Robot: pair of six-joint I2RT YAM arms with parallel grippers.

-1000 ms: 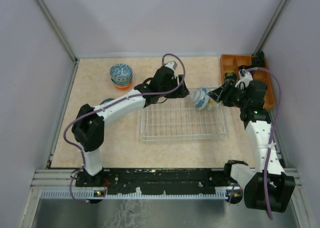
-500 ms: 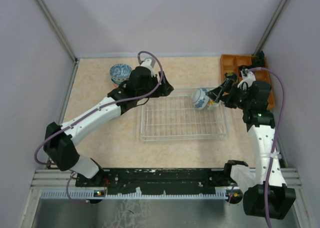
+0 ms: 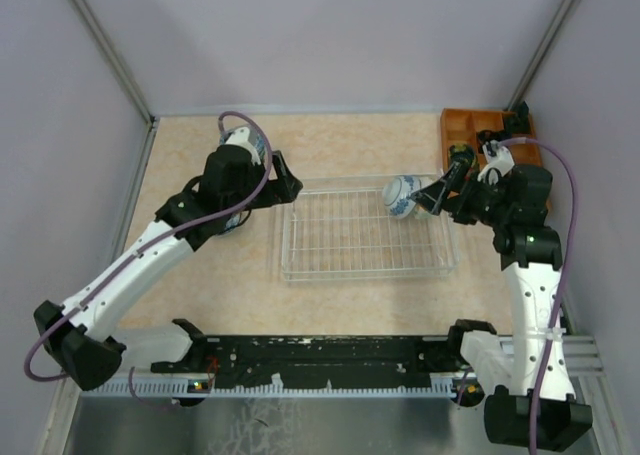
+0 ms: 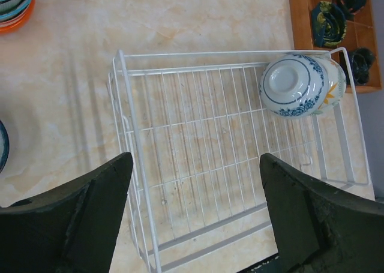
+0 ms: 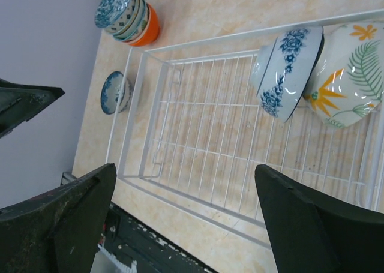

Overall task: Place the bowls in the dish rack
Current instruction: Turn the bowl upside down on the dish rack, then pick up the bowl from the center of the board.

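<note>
The dish rack lies mid-table. A blue-patterned bowl stands on edge in its far right corner, leaning on a green-leaf bowl. My right gripper is open and empty just right of them; in the right wrist view it looks over the rack and both bowls. My left gripper is open and empty at the rack's far left corner, above the rack's left part in its own view. A stack of bowls, orange at the bottom, and a single bowl stand left of the rack.
An orange wooden tray with black items stands at the far right, just behind the right gripper. My left arm covers the bowl stack in the top view. Grey walls close the table on three sides.
My left arm has swung left from the rack's far edge to its far left corner. My right arm has risen slightly; the two bowls stay in the rack's corner.
</note>
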